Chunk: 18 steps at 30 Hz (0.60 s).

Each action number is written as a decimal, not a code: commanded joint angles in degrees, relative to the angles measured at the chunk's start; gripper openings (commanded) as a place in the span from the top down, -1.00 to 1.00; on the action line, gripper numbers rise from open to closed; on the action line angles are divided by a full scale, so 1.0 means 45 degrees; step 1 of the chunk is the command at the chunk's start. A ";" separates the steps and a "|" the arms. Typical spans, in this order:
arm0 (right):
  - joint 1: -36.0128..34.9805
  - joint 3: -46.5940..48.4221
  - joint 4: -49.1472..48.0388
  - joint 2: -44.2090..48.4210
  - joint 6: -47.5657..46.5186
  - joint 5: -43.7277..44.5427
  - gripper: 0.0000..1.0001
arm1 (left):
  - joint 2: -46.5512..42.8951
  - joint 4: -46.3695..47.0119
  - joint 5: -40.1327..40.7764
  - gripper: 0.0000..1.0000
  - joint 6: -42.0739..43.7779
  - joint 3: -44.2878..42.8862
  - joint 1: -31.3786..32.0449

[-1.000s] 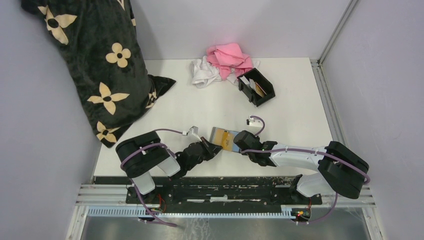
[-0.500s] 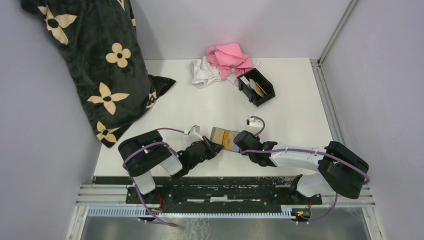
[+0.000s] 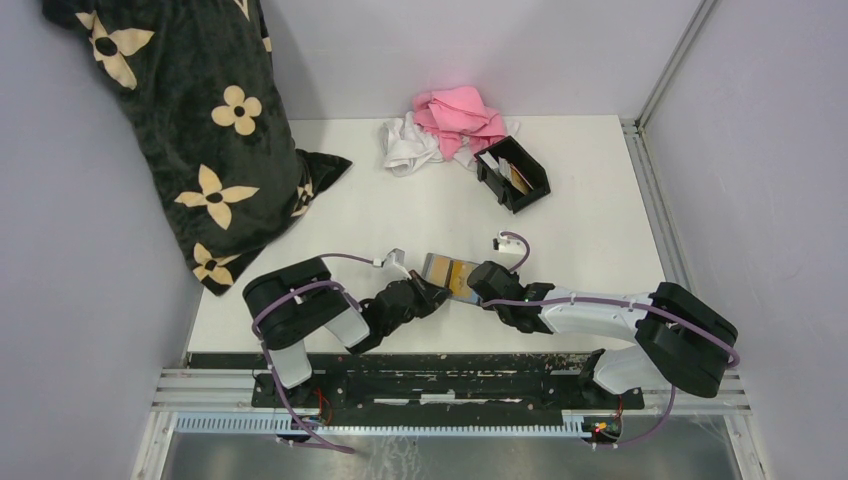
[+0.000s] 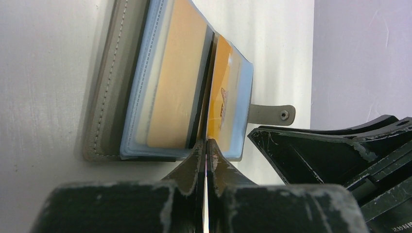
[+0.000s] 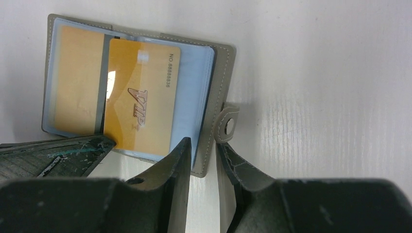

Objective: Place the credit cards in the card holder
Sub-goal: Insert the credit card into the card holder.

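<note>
Fingers point(image 4: 188, 167) on my left clamp the orange card point(image 4: 226, 87) by its near edge; it lies ahead, over the wallet point(image 4: 104, 97).

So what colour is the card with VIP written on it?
The VIP card is orange-gold with dark lettering, clearest in the right wrist view.

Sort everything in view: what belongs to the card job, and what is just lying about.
Job:
- orange VIP card, pinched by the left end effector
- grey wallet it sits in, right end effector at its edge
- black card holder

Lying about:
- pink cloth
- white cloth
- black floral pillow
</note>
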State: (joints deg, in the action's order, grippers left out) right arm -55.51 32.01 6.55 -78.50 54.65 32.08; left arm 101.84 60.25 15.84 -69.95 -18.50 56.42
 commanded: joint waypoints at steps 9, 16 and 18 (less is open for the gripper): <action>-0.0066 -0.0055 -0.0397 0.0021 0.0003 0.0278 0.37 | 0.0531 0.0260 -0.0718 0.94 0.0047 -0.0353 -0.0026; -0.0057 -0.0051 -0.0420 -0.0059 0.0041 0.0302 0.37 | 0.0825 0.0514 -0.1163 0.94 0.0164 -0.0503 -0.0036; -0.0062 -0.0034 -0.0409 -0.0058 0.0042 0.0323 0.37 | 0.0959 0.0605 -0.1336 0.94 0.0156 -0.0589 -0.0034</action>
State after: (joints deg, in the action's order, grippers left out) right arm -55.51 32.01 6.50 -78.54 54.68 32.10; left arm 104.42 61.91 12.29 -69.91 -19.90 56.31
